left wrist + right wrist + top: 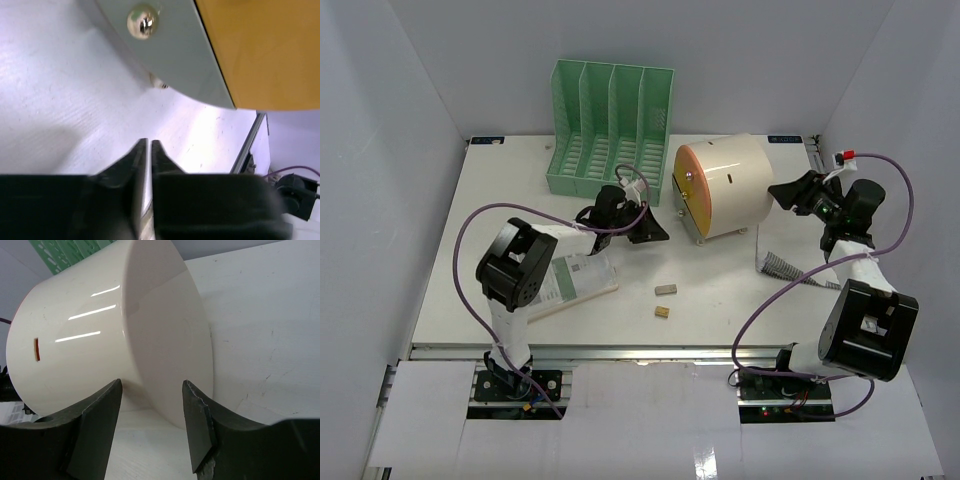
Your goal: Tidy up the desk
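1. The desk (710,275) fills the floor between the white walls, with its rail at the near edge. All the other things lie on it.
2. A booklet (578,278) lies flat near the front, partly under the left arm, and is not yet put away.
3. The rack (610,125) stands upright at the back. I think flat papers belong there.
4. The left gripper (650,228) hangs low, just beside the orange front of the box (725,185). Its fingers (165,165) are almost together, with only a thin slit between them, and I see nothing held. The knob (142,20) is close ahead, so I judge this arm is there for the drawer.
5. Two small blocks (666,289) lie loose in the middle front, near each other but not touching.
6. The box stands on its small feet at the centre, with its front turned to the left arm.
7. The right gripper (778,192) waits at the rear of the box with its jaws apart. In the wrist view the rear rim shows between them, but I cannot tell if they touch it. Probably it is there to keep the box from sliding.
8. A striped sheet (782,265) lies flat to the right of the box, under the right arm.
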`<state>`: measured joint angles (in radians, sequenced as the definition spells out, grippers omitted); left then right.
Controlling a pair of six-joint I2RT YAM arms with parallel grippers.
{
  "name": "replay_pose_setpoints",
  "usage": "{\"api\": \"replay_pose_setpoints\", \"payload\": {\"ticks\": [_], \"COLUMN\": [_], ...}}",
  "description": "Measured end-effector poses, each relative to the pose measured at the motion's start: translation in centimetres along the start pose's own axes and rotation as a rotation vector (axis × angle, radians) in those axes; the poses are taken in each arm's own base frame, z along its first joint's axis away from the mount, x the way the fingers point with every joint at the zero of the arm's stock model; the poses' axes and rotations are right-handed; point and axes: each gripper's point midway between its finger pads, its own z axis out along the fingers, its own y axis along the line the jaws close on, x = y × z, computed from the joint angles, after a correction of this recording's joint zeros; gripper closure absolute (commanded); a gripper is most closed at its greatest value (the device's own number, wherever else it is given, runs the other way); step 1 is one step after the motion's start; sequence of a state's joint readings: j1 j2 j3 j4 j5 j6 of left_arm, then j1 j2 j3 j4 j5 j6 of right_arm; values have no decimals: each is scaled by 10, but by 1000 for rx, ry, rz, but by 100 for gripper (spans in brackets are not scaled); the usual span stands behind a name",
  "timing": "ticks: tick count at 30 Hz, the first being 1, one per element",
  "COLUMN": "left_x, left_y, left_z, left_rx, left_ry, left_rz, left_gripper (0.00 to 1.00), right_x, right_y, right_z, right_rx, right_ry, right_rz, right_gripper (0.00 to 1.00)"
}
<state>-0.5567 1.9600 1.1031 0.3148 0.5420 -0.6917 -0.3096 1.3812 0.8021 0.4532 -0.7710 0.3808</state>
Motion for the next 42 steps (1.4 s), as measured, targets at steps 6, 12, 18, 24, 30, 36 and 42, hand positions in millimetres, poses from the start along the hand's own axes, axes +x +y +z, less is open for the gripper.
{"api": "replay_pose_setpoints", "payload": {"ticks": [6, 12, 18, 24, 30, 36, 42], "left_x": [0, -22, -37, -51, -61, -64, -64], "left_y": [-2, -9, 2, 9, 10, 14, 11], "left_z": [-1, 15, 39, 54, 56, 64, 65], "left_rx": [5, 54, 64, 52, 64, 91, 117], "left_ry": [-8, -74, -128, -166, -193, -194, -185], "left_rz": [3, -33, -97, -141, -163, -182, -191], "left_gripper": [2, 2, 13, 42, 51, 54, 61], "right_x": [-3, -4, 10, 12, 13, 12, 11], "right_y": [13, 50, 61, 61, 62, 62, 61], "right_z": [-7, -26, -34, -36, -37, -38, -38], "right_rx": [-54, -182, -254, -270, -280, -283, -282], "right_ry": [9, 5, 29, 34, 36, 33, 31], "right_rz": [-67, -214, -266, -277, -278, -283, -283], "right_gripper": [26, 25, 25, 25, 25, 25, 25]}}
